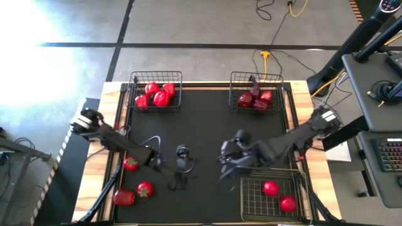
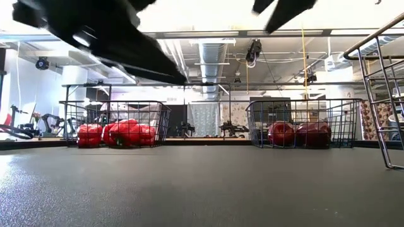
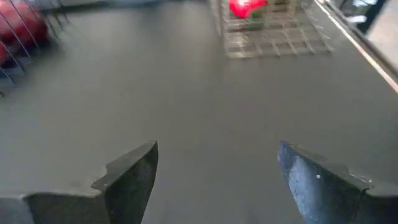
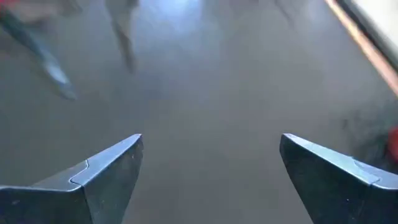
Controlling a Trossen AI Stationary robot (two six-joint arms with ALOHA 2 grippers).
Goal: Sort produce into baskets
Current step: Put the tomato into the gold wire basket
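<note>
Black table mat (image 1: pixel 207 125), yellow floor cable (image 1: pixel 267 56), keyboard (image 1: pixel 391 156) on side desk (image 1: pixel 370 94)

My left end effector (image 3: pixel 214 177) open, empty, over bare table (image 3: pixel 199 106). Wire basket (image 3: pixel 273 34) w/ red piece (image 3: pixel 247 7) ahead.

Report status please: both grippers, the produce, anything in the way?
Left gripper open, empty, over mid-mat. Right gripper open, empty, beside near basket. Three red pieces loose at left edge. Nothing in the way.

black wire baskets (image 1: pixel 156 81), matt mat (image 1: pixel 207 125)
</note>
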